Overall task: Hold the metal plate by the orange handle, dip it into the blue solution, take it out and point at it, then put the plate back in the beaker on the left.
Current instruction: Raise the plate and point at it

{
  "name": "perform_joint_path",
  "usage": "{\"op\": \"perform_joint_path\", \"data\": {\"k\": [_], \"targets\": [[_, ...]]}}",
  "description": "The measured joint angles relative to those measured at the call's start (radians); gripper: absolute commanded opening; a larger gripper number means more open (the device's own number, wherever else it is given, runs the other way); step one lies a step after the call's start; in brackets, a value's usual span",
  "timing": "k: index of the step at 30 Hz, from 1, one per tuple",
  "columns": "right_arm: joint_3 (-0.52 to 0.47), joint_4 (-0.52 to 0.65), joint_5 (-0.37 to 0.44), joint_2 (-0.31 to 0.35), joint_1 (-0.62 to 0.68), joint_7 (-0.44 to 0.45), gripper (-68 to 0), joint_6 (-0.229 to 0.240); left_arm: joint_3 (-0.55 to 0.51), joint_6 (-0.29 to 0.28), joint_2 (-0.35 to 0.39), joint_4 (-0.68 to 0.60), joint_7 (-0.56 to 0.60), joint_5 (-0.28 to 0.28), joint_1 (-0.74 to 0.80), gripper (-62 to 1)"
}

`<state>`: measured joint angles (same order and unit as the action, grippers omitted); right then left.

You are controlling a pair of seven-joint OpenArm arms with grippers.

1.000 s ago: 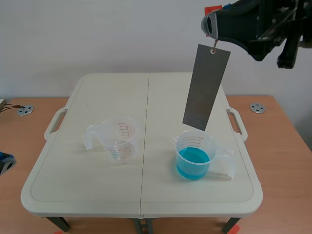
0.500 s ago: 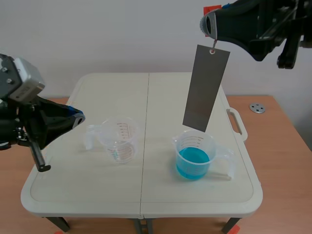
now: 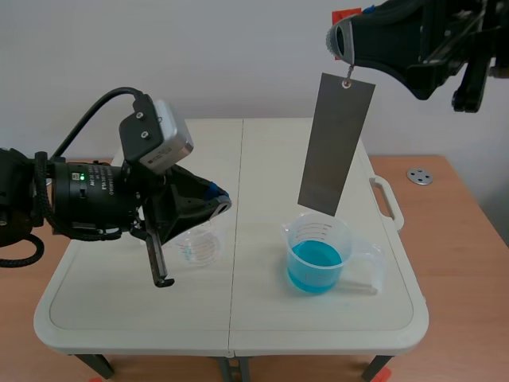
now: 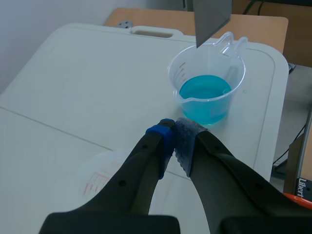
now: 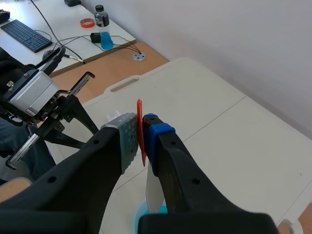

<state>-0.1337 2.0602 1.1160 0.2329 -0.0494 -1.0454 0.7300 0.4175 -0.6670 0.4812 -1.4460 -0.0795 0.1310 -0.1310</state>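
The right hand [image 3: 342,40] is raised high at the far right of the scene, clenched on the thin orange handle [image 5: 140,114], which stands edge-on between its two pads. From that handle the metal plate [image 3: 336,143] hangs down on a small hook or ring. It is slightly tilted, with its lower edge just above the rim of the right beaker [image 3: 326,231] and clear of the blue solution [image 3: 315,267] inside. Holding the plate by the handle alone leaves the whole grey face bare and in plain sight, and keeping it over that beaker would let any drips fall back into the liquid. I cannot tell from these views whether the plate is wet.

The left hand [image 3: 216,199] reaches in low from the left, its fingers closed together on nothing. In the left wrist view the meeting tips aim toward the blue beaker and the plate's bottom corner beyond it. That pose reads as the pointing step of the task, not a grasp. The hand hovers over the empty left beaker [image 3: 199,243], which stands on the table [image 3: 262,151] partly hidden behind it. That is where the plate must finally go, so the left arm would probably have to clear away first.
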Motion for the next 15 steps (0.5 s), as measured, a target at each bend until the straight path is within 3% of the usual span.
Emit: {"op": "perform_joint_path", "data": {"k": [8, 15], "targets": [[0.0, 0.0, 0.0, 0.0, 0.0, 0.0, -66.4, 0.0, 0.054, 0.0, -0.048, 0.0, -0.029, -0.002, -0.039, -58.2], [0.0, 0.0, 0.0, 0.0, 0.0, 0.0, -66.4, 0.0, 0.079, 0.0, -0.109, 0.032, -0.036, -0.083, -0.062, -58.2]]}}
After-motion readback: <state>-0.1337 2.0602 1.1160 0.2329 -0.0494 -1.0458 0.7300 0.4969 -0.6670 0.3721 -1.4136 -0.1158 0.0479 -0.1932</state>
